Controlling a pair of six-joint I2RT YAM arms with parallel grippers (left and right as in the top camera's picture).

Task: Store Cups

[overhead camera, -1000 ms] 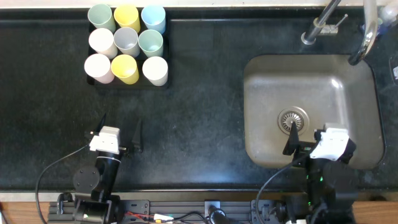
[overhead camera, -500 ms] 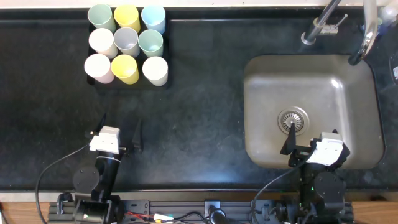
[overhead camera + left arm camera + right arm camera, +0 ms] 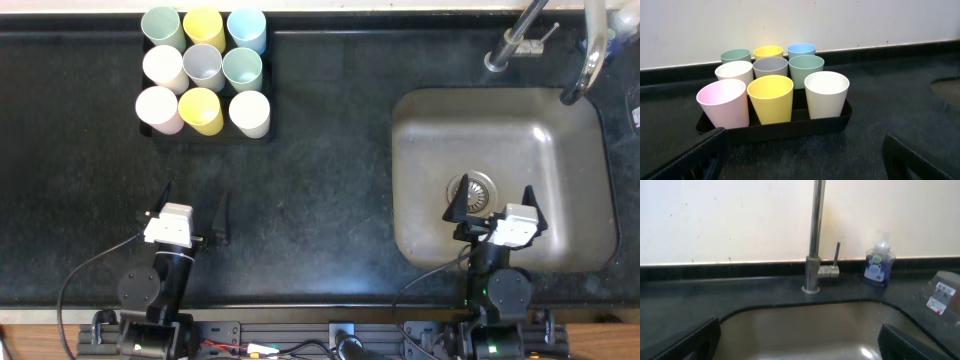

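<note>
A black tray [image 3: 148,134] [image 3: 790,126] at the back left of the counter holds several upright pastel cups in a three-by-three block: pink [image 3: 725,104], yellow [image 3: 770,98] and white [image 3: 826,93] in the near row. My left gripper [image 3: 191,212] rests open near the counter's front edge, well short of the tray, with nothing between its fingers. My right gripper [image 3: 492,203] stands open over the near part of the steel sink [image 3: 420,120], empty.
A tall faucet [image 3: 815,235] rises behind the sink, with a soap dispenser [image 3: 877,260] beside it on the back ledge. A wall runs behind the counter. Dark countertop [image 3: 320,170] lies bare between tray and sink.
The right arm has swung left and straightened, so its gripper now points squarely toward the back over the sink. The left arm and the cups have not moved.
</note>
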